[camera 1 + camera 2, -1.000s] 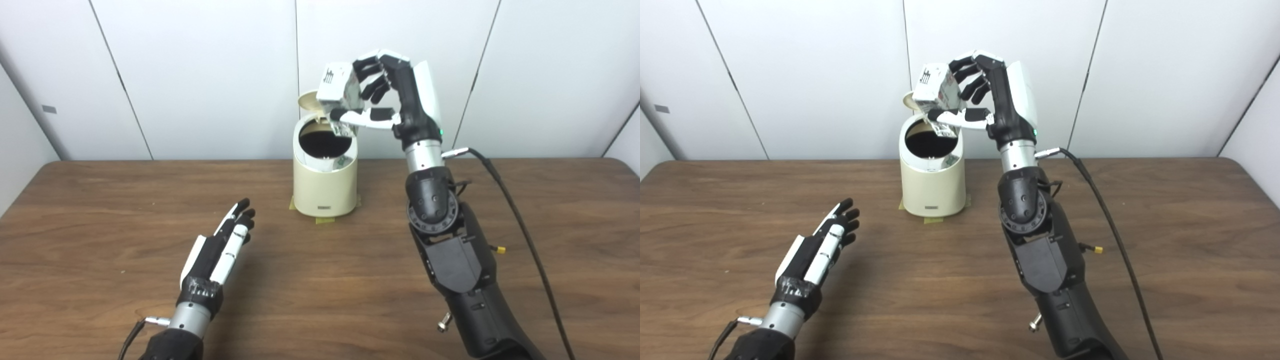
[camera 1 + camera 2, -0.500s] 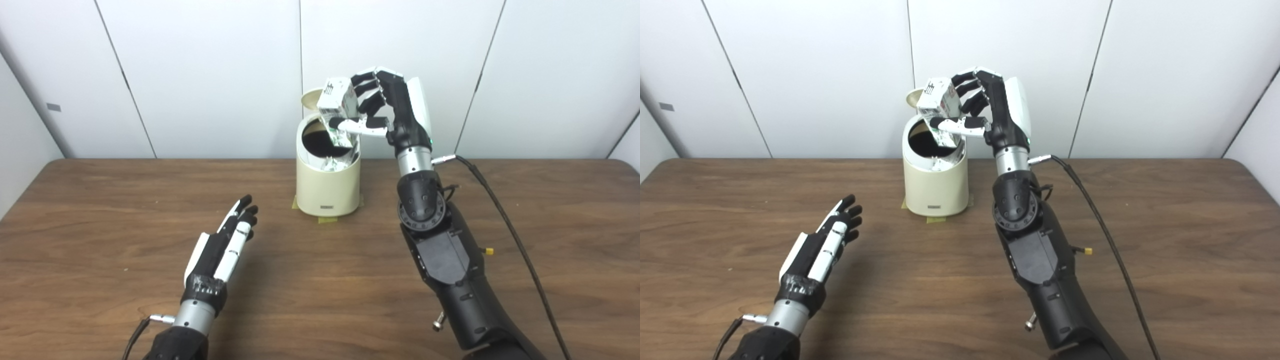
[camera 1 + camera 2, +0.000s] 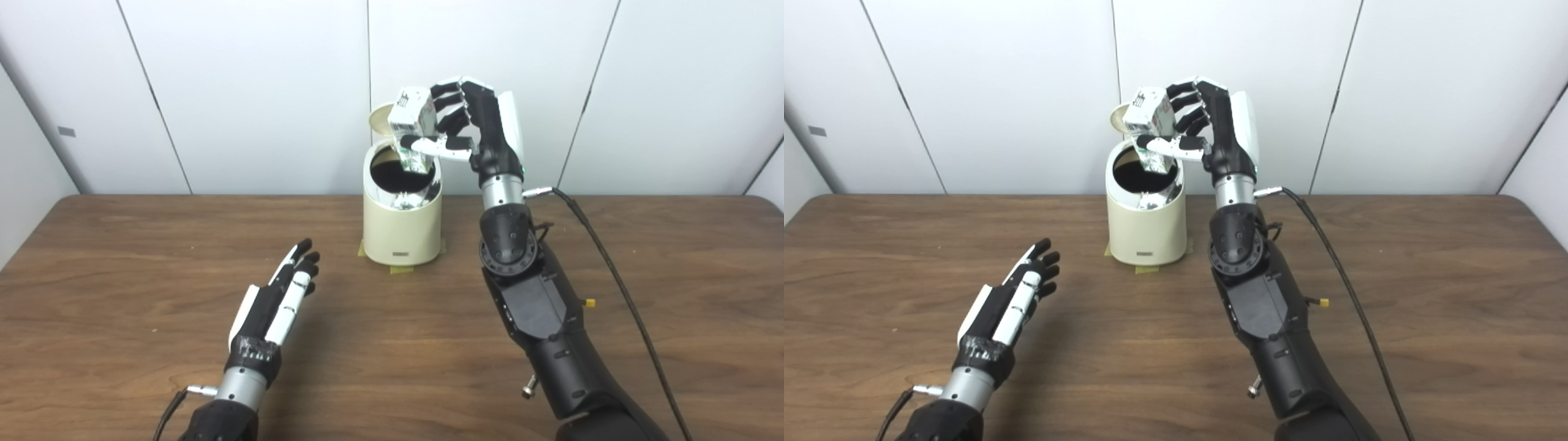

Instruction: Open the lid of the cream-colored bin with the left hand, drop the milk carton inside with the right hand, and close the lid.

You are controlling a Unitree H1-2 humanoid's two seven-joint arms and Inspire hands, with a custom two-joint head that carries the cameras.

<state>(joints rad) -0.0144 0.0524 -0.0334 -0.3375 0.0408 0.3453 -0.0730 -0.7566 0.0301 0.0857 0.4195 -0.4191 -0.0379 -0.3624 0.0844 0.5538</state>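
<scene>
The cream-colored bin [image 3: 401, 229] stands at the back middle of the table with its lid [image 3: 381, 119] tipped up behind the dark opening. My right hand [image 3: 474, 131] hovers just above the bin's right rim, shut on the white milk carton [image 3: 411, 125], which hangs tilted with its lower end at the mouth of the opening. My left hand [image 3: 275, 306] lies low over the table in front and to the left of the bin, open, palm sideways, holding nothing.
Yellow tape patches [image 3: 399, 269] mark the bin's base on the brown wooden table [image 3: 122, 275]. A black cable [image 3: 618, 288] trails from my right wrist across the table's right side. White wall panels stand close behind the bin.
My right hand has carried the carton a little leftward, over the bin's opening, and turned it more upright. The left hand has stayed where it was. The camera shifted slightly.
</scene>
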